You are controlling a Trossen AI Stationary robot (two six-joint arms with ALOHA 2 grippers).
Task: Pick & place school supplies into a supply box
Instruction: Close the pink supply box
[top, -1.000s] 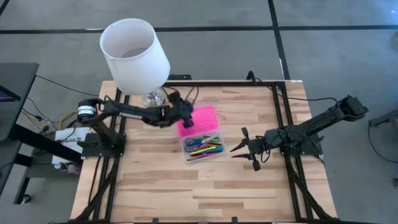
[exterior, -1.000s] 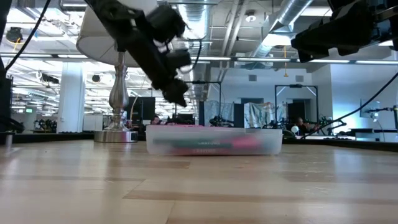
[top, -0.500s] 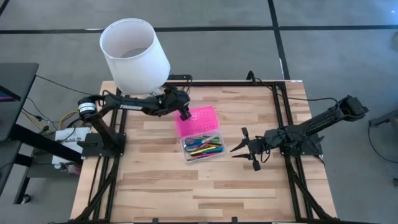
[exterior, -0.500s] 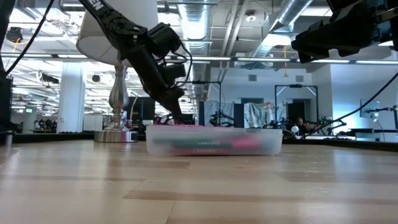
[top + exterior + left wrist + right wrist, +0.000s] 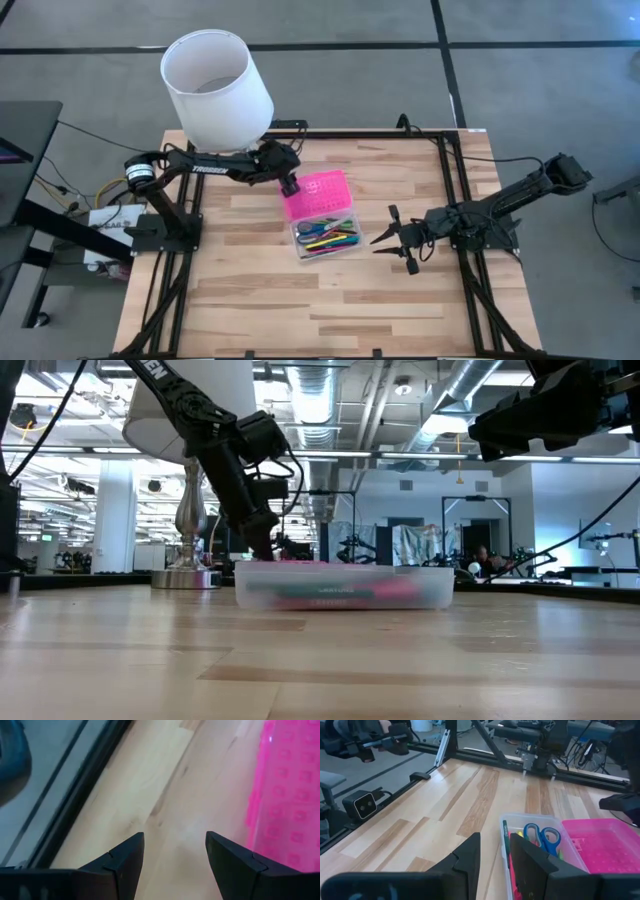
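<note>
The left gripper [image 5: 291, 186] has slid back to the pink lid's [image 5: 320, 194] corner, fingers parted, empty. The supply box [image 5: 327, 237] lies mid-table, scissors [image 5: 543, 838] and pens inside. Right gripper [image 5: 386, 238] waits beside it, spread.

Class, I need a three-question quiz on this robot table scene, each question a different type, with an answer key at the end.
1. True or false: the pink lid lies open, flat on the table.
2. Which gripper is nearest the lid? A) left gripper B) right gripper
3. Fill in: the blue-handled ___ lie inside the clear base.

Key: 1 true. 2 A, at the lid's left edge, fingers open. 3 scissors.
</note>
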